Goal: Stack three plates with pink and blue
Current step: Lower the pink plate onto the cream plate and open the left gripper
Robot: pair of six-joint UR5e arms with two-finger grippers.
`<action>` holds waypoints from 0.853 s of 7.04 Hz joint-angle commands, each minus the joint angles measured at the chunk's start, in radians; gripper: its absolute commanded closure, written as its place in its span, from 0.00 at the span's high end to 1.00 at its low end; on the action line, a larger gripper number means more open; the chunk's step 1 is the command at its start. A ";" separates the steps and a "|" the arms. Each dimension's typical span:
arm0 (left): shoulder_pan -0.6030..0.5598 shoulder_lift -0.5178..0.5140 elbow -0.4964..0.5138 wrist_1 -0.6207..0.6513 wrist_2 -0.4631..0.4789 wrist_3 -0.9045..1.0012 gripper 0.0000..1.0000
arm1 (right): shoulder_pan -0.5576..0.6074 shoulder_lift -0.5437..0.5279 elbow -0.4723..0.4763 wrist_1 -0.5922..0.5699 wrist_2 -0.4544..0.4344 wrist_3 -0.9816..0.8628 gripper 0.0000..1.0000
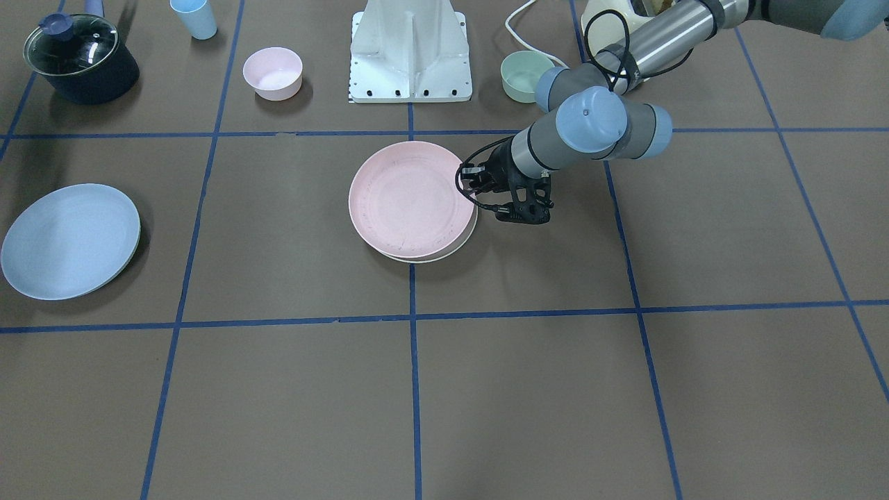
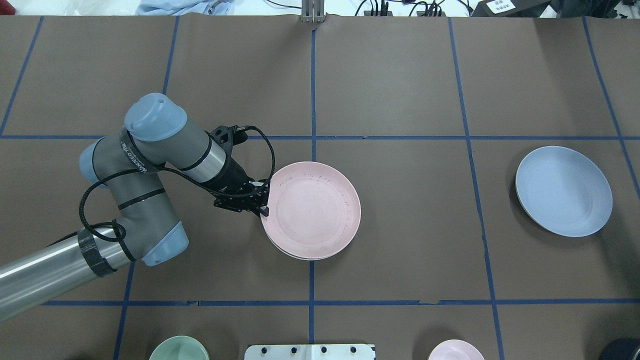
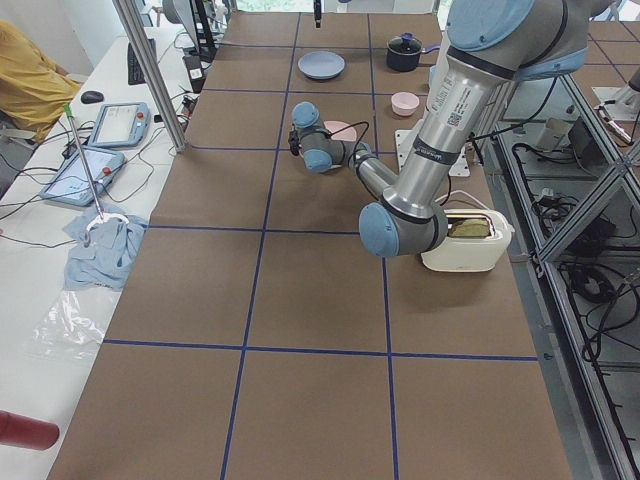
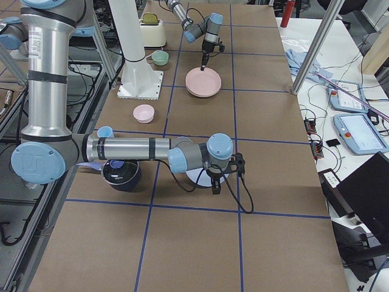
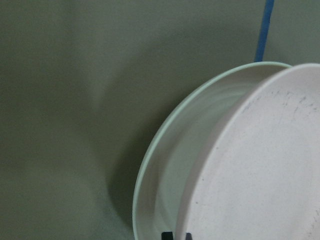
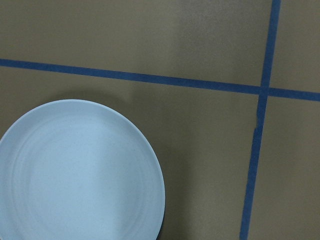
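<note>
The pink plate sat on the cream plate near the middle of the desk. The two were not quite aligned, and a thin crescent of cream rim showed under the pink one. The left arm reached in from its own side, and the left gripper was at the pink plate's edge nearest that arm. In the left wrist view, two dark fingertips stood close together at the pink rim. The gripper therefore appeared to be pinching that rim, though only the very tips were in view. On that side the pink edge looked slightly lifted off the cream plate rather than nested flat in it.

The blue plate lay flat by itself, well apart from the other two, on the robot's right side of the desk. The right gripper hung well above the desk, off to its outer side, and the right wrist camera looked straight down on the plate, with crossed blue tape lines beside it. That gripper was fully open. It showed only in the two side views, and it held nothing visible.

A pink bowl and a green bowl stood near the robot's base.
</note>
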 commanded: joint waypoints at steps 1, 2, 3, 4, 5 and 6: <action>0.001 0.001 0.013 -0.020 0.000 0.000 0.36 | 0.000 0.000 0.000 0.000 0.001 0.000 1.00; -0.001 0.001 0.009 -0.021 0.000 0.002 0.47 | -0.002 0.000 0.000 0.000 0.001 0.000 1.00; -0.001 -0.001 -0.001 -0.041 -0.001 0.000 0.51 | -0.008 0.000 0.000 0.000 0.002 0.003 1.00; -0.004 0.004 -0.020 -0.064 -0.002 -0.003 0.53 | -0.034 0.001 0.011 0.002 0.011 0.046 1.00; -0.023 0.010 -0.043 -0.063 -0.002 -0.003 0.53 | -0.073 0.001 0.020 0.056 0.011 0.133 1.00; -0.049 0.020 -0.069 -0.061 -0.005 -0.003 0.53 | -0.124 -0.002 0.012 0.142 0.002 0.259 1.00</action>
